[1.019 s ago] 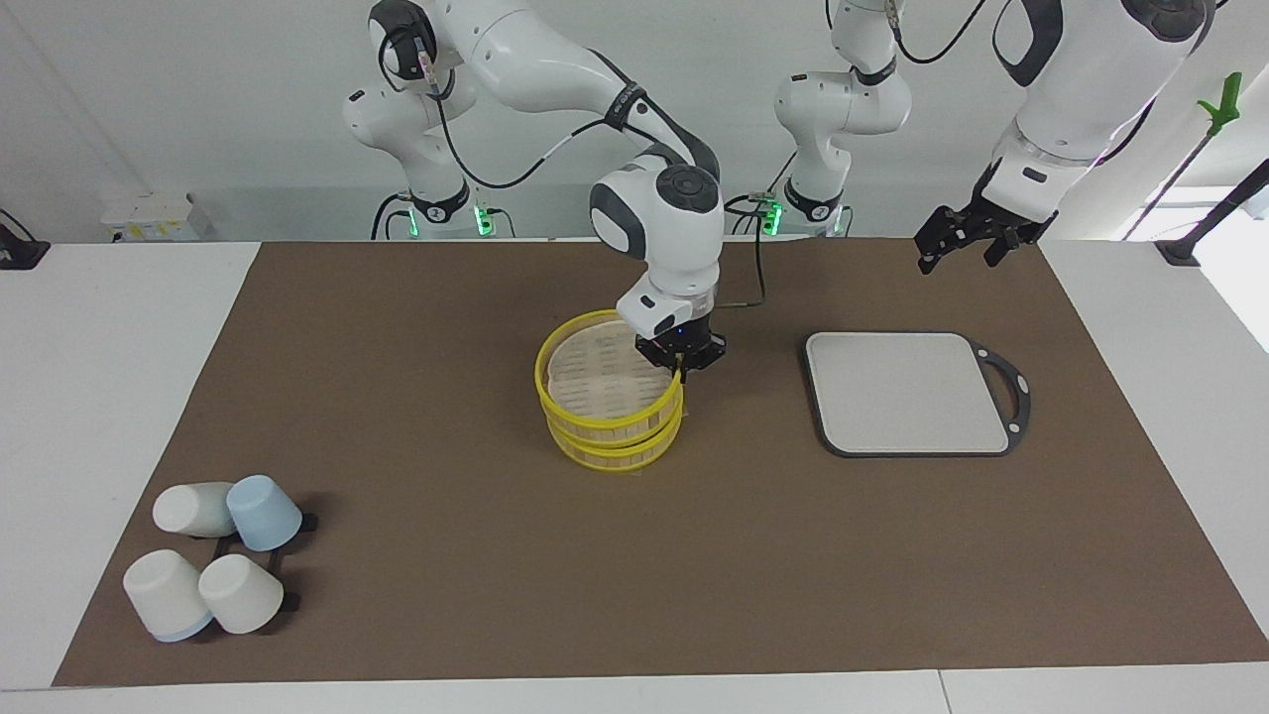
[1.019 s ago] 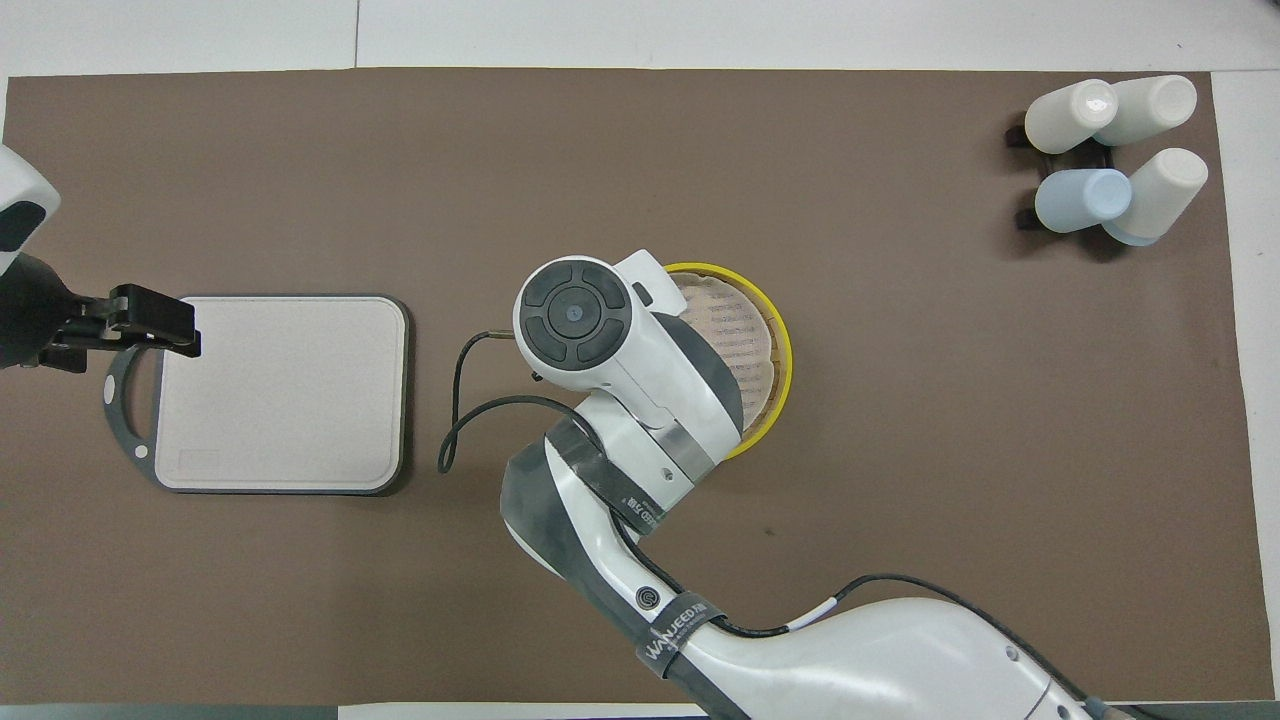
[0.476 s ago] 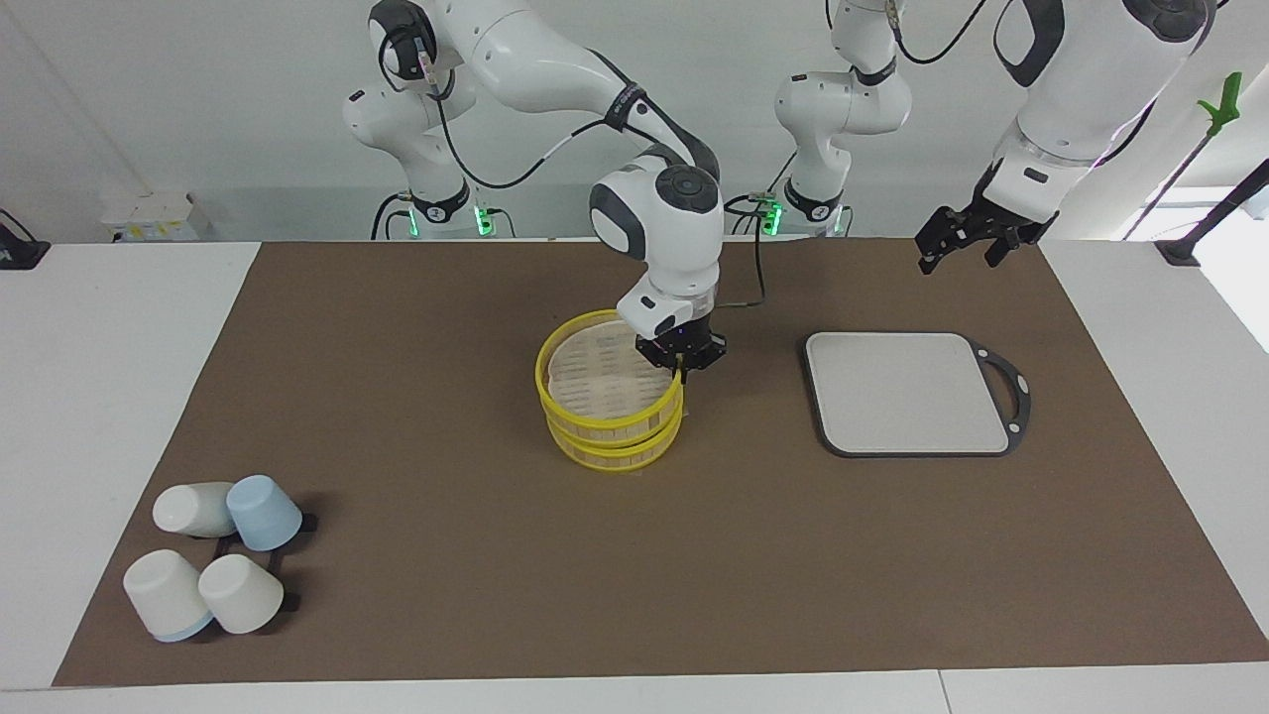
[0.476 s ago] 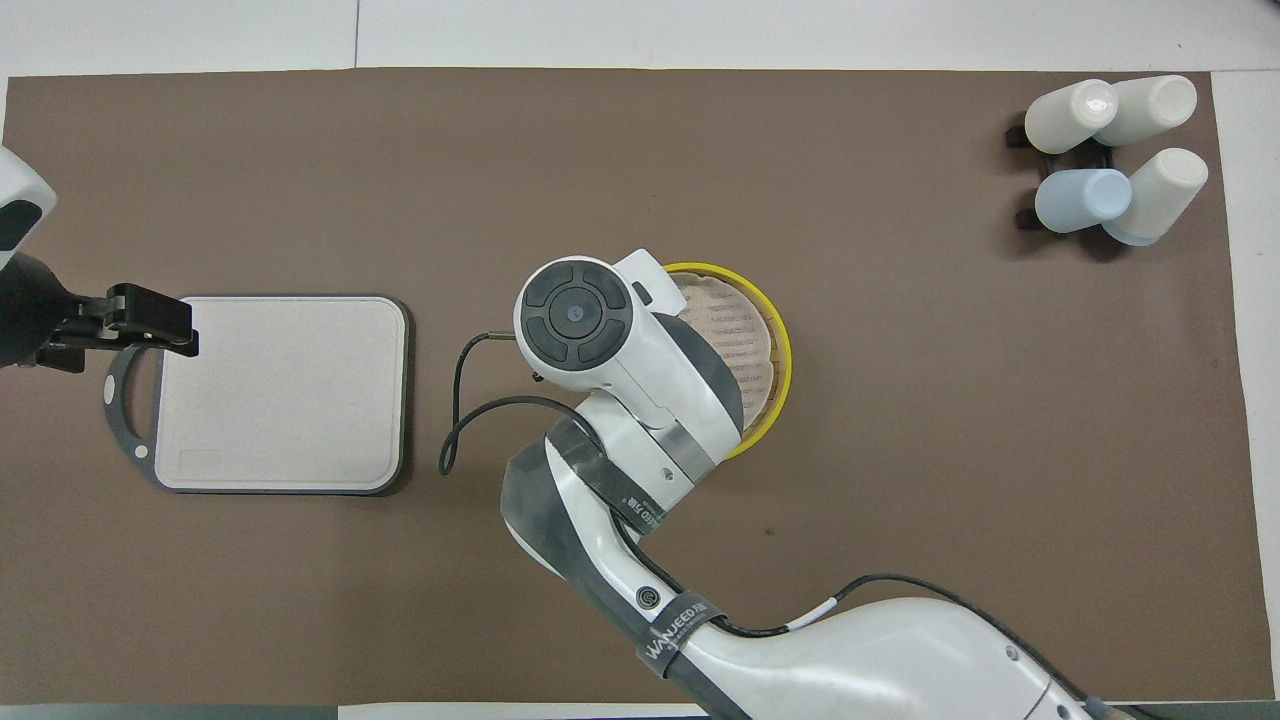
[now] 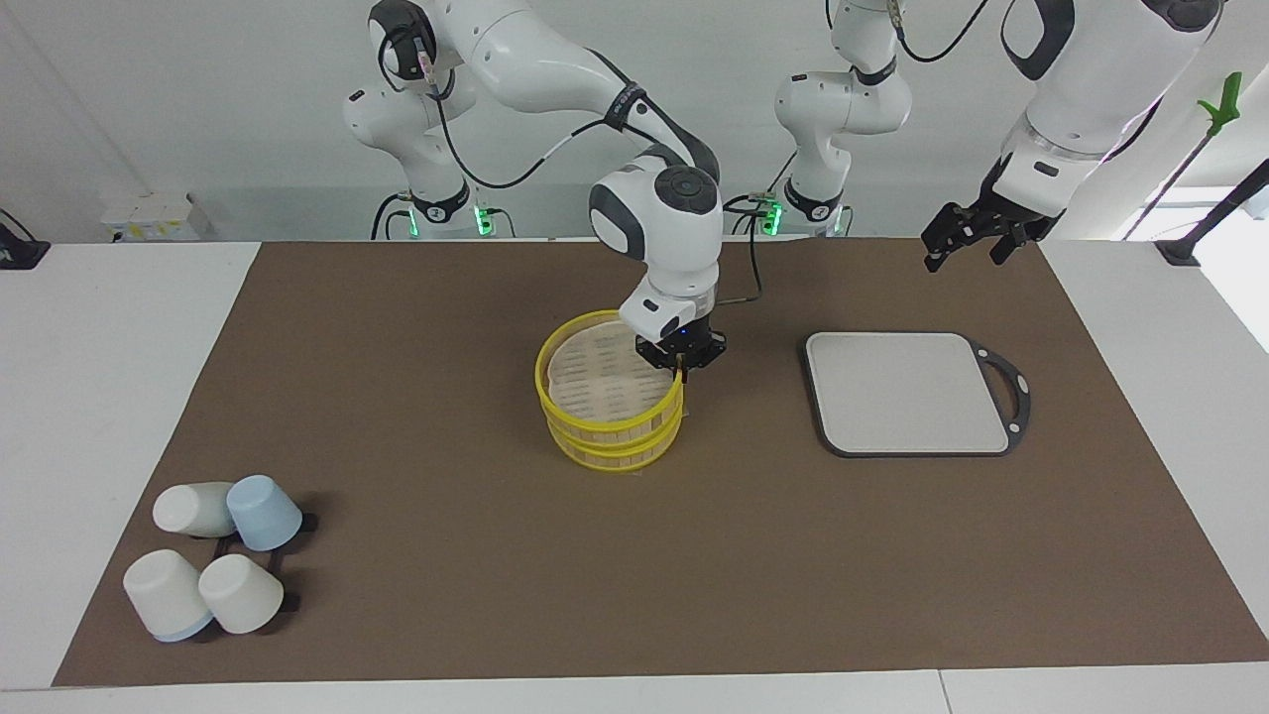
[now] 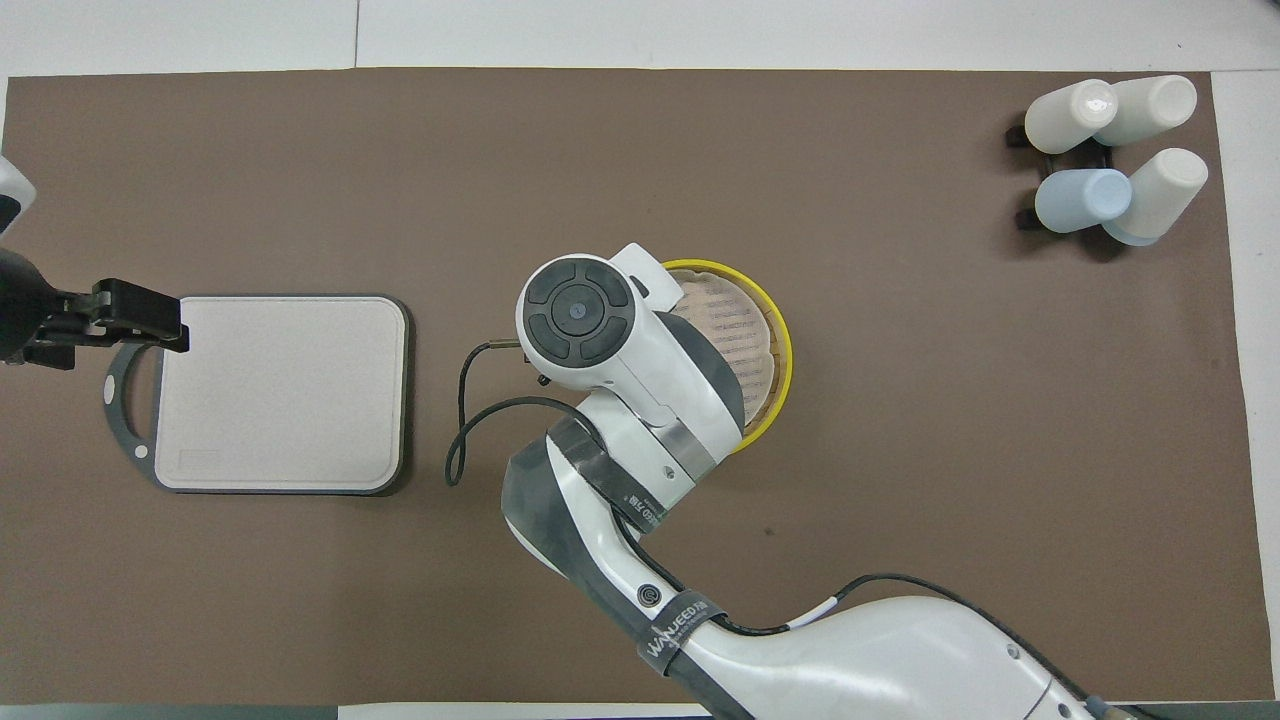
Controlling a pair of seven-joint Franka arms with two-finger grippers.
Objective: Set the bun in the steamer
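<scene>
The steamer (image 5: 613, 444) stands at the middle of the brown mat. It is yellow-rimmed and open, with a paper liner inside. My right gripper (image 5: 680, 371) is shut on the steamer's rim at the side toward the left arm's end. In the overhead view the right wrist covers that grip and only part of the steamer (image 6: 748, 330) shows. My left gripper (image 5: 964, 248) hangs open and empty in the air over the handle end of the grey board (image 5: 907, 392). The bun is out of view.
The flat grey board (image 6: 280, 395) with its black handle lies toward the left arm's end. Several white and pale blue cups (image 5: 213, 555) lie on a rack at the mat's corner farthest from the robots, toward the right arm's end. A black cable (image 6: 460, 420) trails beside the steamer.
The right gripper has stayed still with the steamer's rim in it. The left gripper has drifted a little up and toward the left arm's end of the table.
</scene>
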